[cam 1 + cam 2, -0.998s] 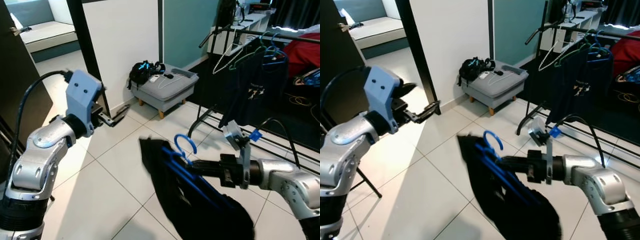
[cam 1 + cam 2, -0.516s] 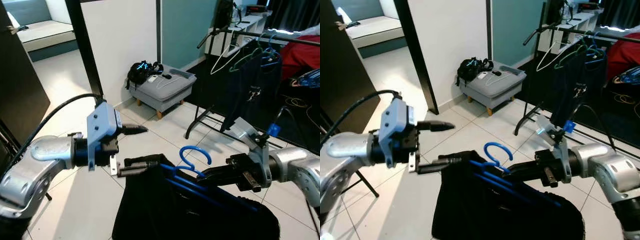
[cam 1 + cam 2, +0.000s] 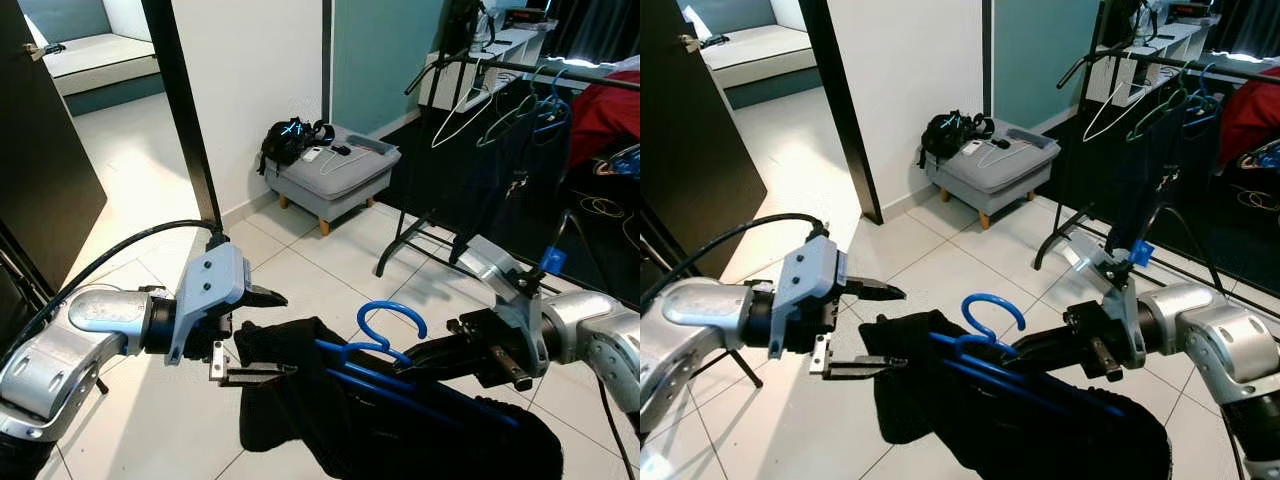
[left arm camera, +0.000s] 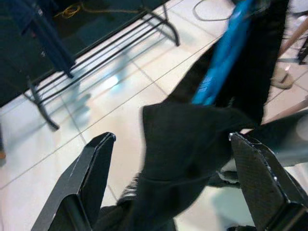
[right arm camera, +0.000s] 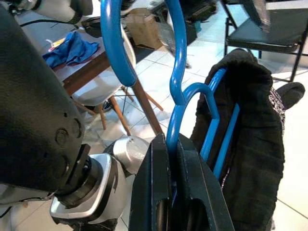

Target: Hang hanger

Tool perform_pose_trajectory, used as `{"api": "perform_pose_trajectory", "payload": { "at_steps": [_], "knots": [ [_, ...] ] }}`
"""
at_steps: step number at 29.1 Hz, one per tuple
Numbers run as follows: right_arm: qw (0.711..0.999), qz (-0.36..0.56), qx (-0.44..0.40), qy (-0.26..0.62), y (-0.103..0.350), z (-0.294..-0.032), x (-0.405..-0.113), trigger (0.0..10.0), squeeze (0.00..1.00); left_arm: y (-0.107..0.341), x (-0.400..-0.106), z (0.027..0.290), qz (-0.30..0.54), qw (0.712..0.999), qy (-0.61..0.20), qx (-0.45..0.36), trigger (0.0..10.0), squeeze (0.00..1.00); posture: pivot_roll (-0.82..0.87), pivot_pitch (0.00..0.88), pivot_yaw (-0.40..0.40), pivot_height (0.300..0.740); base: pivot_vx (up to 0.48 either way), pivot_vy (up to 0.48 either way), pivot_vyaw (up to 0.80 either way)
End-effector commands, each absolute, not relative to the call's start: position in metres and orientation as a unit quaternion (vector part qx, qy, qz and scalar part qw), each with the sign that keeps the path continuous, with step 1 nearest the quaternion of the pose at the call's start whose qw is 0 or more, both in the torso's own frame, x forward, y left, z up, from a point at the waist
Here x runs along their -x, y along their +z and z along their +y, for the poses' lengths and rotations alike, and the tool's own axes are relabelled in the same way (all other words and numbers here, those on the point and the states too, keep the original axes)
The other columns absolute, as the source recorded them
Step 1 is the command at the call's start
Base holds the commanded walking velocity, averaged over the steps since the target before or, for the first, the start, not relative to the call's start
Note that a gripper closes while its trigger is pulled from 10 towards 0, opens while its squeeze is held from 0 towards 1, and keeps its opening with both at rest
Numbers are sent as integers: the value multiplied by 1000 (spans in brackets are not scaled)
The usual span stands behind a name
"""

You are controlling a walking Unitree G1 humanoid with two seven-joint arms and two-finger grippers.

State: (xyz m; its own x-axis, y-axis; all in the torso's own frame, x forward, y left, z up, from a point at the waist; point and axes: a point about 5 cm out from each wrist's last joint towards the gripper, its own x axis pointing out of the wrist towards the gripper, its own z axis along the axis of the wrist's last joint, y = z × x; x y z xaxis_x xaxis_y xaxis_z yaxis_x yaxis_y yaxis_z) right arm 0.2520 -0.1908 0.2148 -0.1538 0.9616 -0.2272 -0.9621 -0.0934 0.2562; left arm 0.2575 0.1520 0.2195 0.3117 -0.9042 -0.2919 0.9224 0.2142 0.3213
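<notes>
two pincers meet low over the tiled floor in the head views: your right pincer [image 3: 425, 352] grips the blue hanger [image 3: 385, 335] carrying a black garment [image 3: 400, 425]; your left pincer [image 3: 262, 335], spread wide, straddles the cloth's edge. the rail [image 3: 520, 68] stands well apart beyond.

left wrist view: cloth between parted fingers [image 4: 94, 166].

right wrist view: fingers [image 5: 156, 192] clamp the hanger's neck. next, carry and hook it.

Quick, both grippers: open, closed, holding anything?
Left gripper: open, fingers either side of the black garment's end.
Right gripper: shut on the blue hanger.

Black garment [image 3: 420, 440] cut off by frame bottom.
</notes>
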Motion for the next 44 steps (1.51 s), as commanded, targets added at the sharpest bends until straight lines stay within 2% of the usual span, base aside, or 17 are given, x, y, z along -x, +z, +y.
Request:
{"api": "perform_pose_trajectory", "payload": {
  "at_steps": [1, 8, 9, 10, 12, 13, 27, 39, 40, 41, 42, 44],
  "knots": [
    [635, 153, 10, 757, 226, -186, -249, 10000, 0, 215, -260, 154, 40, 781, -578, -234, 10000, 0, -35, 0, 35, 740, 0, 0, 0],
    [629, 148, 12, 763, 228, -185, -248, 10000, 0, 211, -260, 148, 47, 778, -582, -231, 10000, 0, -33, 0, 38, 740, 0, 0, 0],
    [629, 147, 13, 763, 228, -185, -248, 10000, 0, 209, -260, 148, 49, 778, -583, -232, 8863, 0, -33, 0, 37, 740, 0, 0, 0],
    [628, 145, 14, 764, 229, -185, -248, 10000, 0, 208, -259, 147, 52, 774, -588, -231, 3059, 0, -33, 0, 37, 740, 0, 0, 0],
    [628, 145, 15, 764, 229, -185, -248, 10000, 0, 207, -258, 147, 54, 771, -591, -230, 3059, 0, -33, 0, 37, 740, 0, 0, 0],
    [629, 144, 16, 764, 230, -185, -248, 10000, 0, 206, -257, 147, 58, 767, -597, -227, 0, 0, -35, 0, 37, 740, 0, 0, 0],
    [628, 135, 22, 766, 234, -183, -247, 10000, 0, 205, -255, 146, 65, 762, -605, -223, 0, 0, -37, 0, 39, 740, 0, 0, 0],
    [628, 124, 20, 768, 238, -180, -249, 10000, 0, 198, -250, 133, 62, 750, -625, -207, 0, 0, -37, 0, 38, 740, 0, 0, 0],
    [630, 124, 16, 766, 238, -180, -250, 10000, 847, 199, -250, 132, 59, 751, -625, -206, 0, 0, -34, 0, 37, 740, 0, 0, 0],
    [630, 124, 16, 766, 238, -180, -250, 10000, 847, 199, -250, 132, 59, 751, -625, -206, 0, 0, -34, 0, 37, 740, 0, 0, 0],
    [631, 124, 14, 766, 238, -179, -251, 10000, 1000, 199, -250, 132, 57, 751, -625, -204, 0, 0, -33, 0, 37, 740, 0, 0, 0],
    [636, 121, 14, 762, 238, -179, -254, 10000, 1000, 200, -251, 131, 54, 753, -624, -202, 0, 0, -31, 0, 35, 740, 0, 0, 0]
  ]
}}
